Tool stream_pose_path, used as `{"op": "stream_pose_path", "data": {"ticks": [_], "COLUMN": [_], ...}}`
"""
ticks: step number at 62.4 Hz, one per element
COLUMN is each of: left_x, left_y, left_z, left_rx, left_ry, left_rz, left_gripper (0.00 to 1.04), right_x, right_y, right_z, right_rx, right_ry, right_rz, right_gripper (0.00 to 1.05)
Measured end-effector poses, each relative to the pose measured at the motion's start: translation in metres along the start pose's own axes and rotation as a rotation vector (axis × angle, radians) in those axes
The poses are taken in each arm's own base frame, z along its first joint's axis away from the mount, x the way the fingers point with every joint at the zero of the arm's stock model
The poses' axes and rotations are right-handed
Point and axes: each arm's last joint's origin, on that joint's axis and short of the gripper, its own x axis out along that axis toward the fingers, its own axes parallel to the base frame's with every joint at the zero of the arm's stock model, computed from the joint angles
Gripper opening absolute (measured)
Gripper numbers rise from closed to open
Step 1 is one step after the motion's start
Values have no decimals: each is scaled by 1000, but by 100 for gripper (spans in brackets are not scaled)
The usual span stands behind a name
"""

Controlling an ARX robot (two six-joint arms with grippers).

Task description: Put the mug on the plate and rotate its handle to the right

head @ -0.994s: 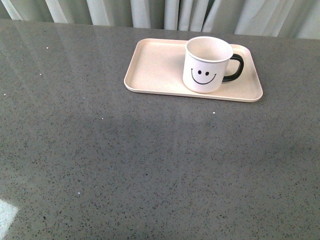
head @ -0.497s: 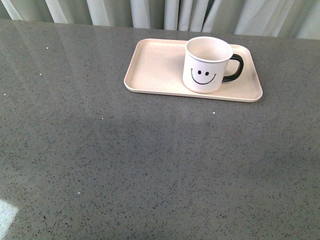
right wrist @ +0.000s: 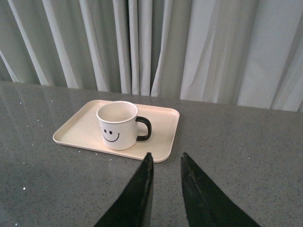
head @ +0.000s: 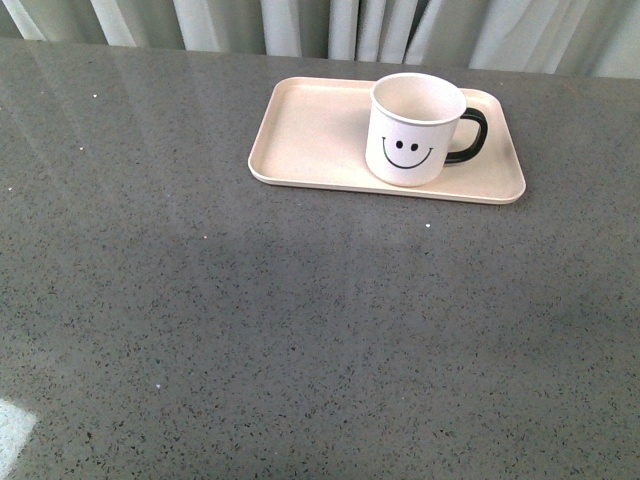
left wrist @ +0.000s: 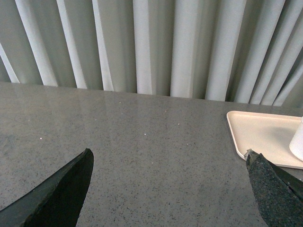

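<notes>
Nothing had shifted since the earlier front pictures: mug and plate sat where they had been, and neither arm showed in the front view.

Going left to right in the front view, the grey speckled worktop [head: 200, 320] lay bare across its left half, with a pale patch of light at the near left corner. Behind it hung pale pleated curtains [head: 330, 25]. Right of centre, toward the far edge, lay the plate [head: 310, 130], a flat pink-beige tray with rounded corners and a low rim. The mug [head: 412, 130] stood upright on the plate's right half, near its front rim, and nothing stood between it and the camera. It was white and empty, with a plain white rim and a black smiley face turned toward the robot. The handle [head: 470, 135], a glossy black loop, pointed to the right.

In the left wrist view the left hand [left wrist: 168, 189] had its two dark fingers spread wide over bare worktop, holding nothing, with a corner of the plate [left wrist: 260, 132] past one fingertip. In the right wrist view the right hand [right wrist: 165, 161] had its fingers close together with a narrow gap between them, empty, just short of the plate's [right wrist: 161, 123] near rim and apart from the mug [right wrist: 116, 125].
</notes>
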Motion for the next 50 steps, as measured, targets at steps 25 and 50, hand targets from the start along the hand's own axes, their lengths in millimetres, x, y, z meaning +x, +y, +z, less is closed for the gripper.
{"op": "stream_pose_path", "data": {"ticks": [25, 50], "left_x": [0, 0], "left_y": [0, 0], "left_z": [0, 0], "left_rx": [0, 0], "left_ry": [0, 0], "left_rz": [0, 0], "left_gripper": [96, 96], "right_x": [0, 0], "right_y": [0, 0], "right_z": [0, 0], "right_rx": [1, 0], "right_ry": [0, 0], "right_rz": [0, 0], "right_gripper": [97, 96]}}
